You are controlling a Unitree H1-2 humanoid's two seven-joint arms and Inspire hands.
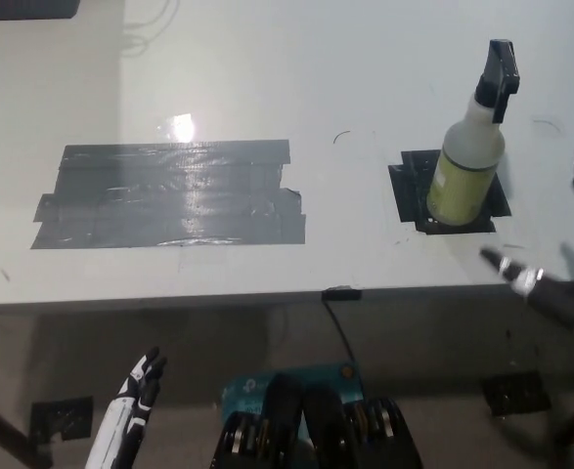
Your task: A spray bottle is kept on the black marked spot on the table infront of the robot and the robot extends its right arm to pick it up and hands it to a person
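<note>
**Right hand beside the spray bottle, nothing grabbed**

So the black right hand (pixel 572 264) is in at the right edge of the shot, just to the right of the spray bottle (pixel 470 147) and a bit nearer. Its fingers (pixel 507 264) are spread apart, one reaching out left toward the bottle's base, others up by the right edge. It's a little blurry, but I see a gap between the fingers and the bottle, so it's holding nothing and not touching it.

The bottle stands upright on the small black tape square (pixel 411 186) on the right side of the white table (pixel 267 78). Translucent white body, black trigger head at the top, and there's yellowish-green liquid in it filling roughly the lower half.

Over on the left of the table there's a much bigger patch of dark tape (pixel 169 193), shiny with glare, well apart from the bottle.

The white left hand (pixel 140 386) is resting low at the near left, below the table's front edge, fingers loosely apart and empty.
</note>
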